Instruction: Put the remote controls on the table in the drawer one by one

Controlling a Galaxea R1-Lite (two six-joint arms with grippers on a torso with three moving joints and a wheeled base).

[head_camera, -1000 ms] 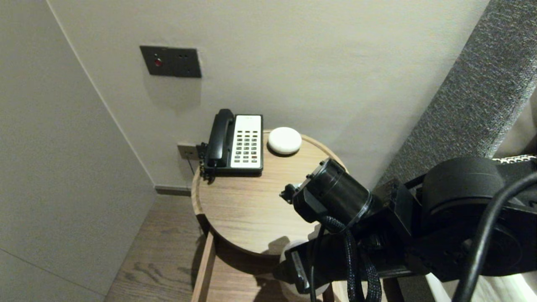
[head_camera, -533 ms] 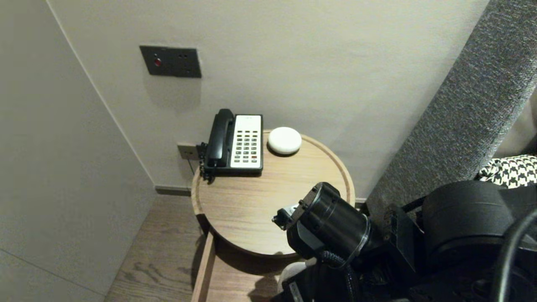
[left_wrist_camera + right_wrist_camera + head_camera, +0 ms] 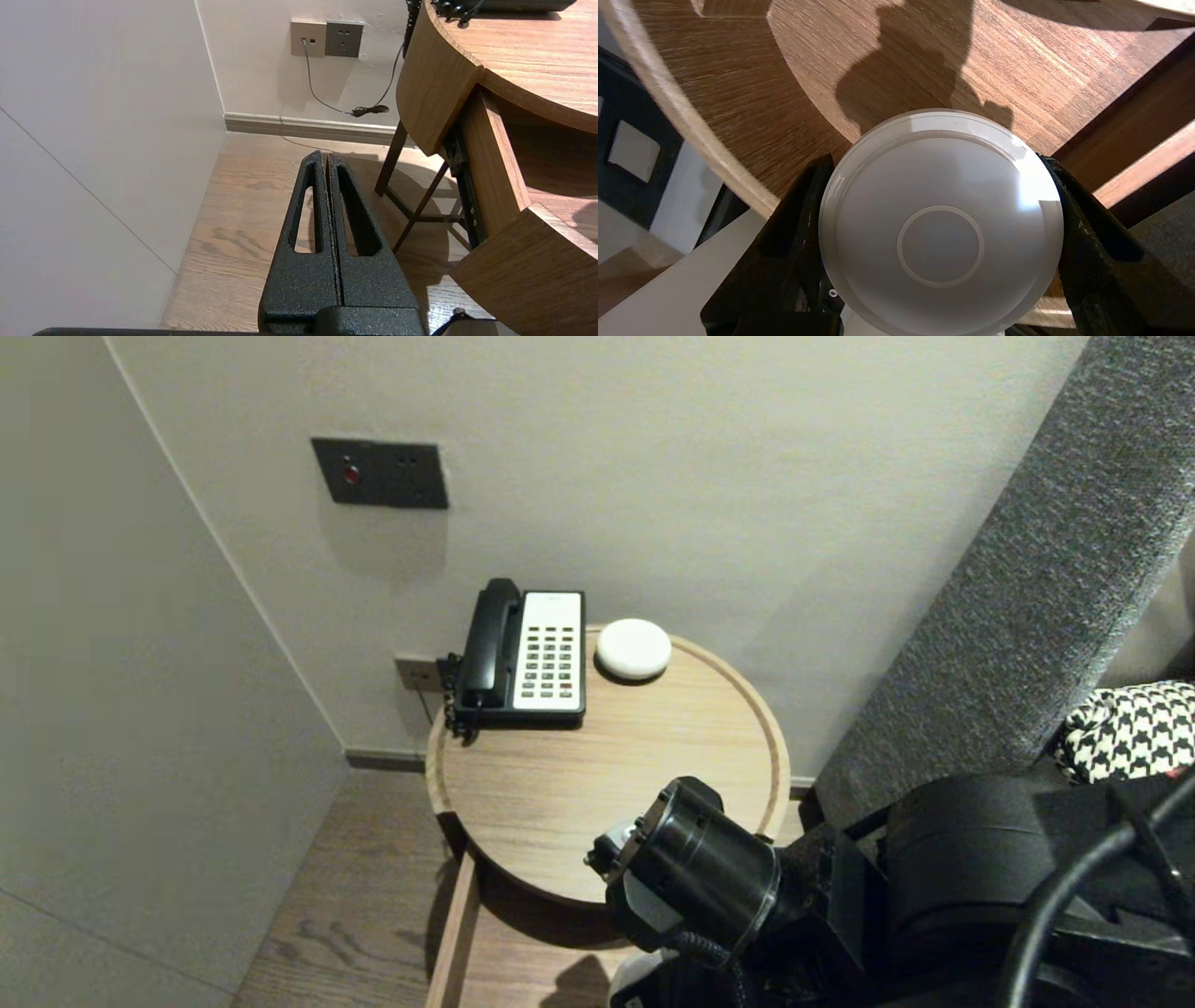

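Look: white disc, glossy and round, with a ring at its centre.
Grip: right gripper spread wide, clamped on the disc's rim.
Place: over the open drawer under the round table.
Views: the head view hides the grip; the right wrist view shows it.
Facing: no long axis; ringed face towards the wrist.
Left gripper: closed, empty, low beside the table.

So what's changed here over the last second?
The right arm drew back toward the robot, from over the round table to its near edge. Its right claw kept the same grip on the white disc; nothing was picked up or let go. The phone, the white puck beside it and the shut left claw, parked low beside the table, stayed put.
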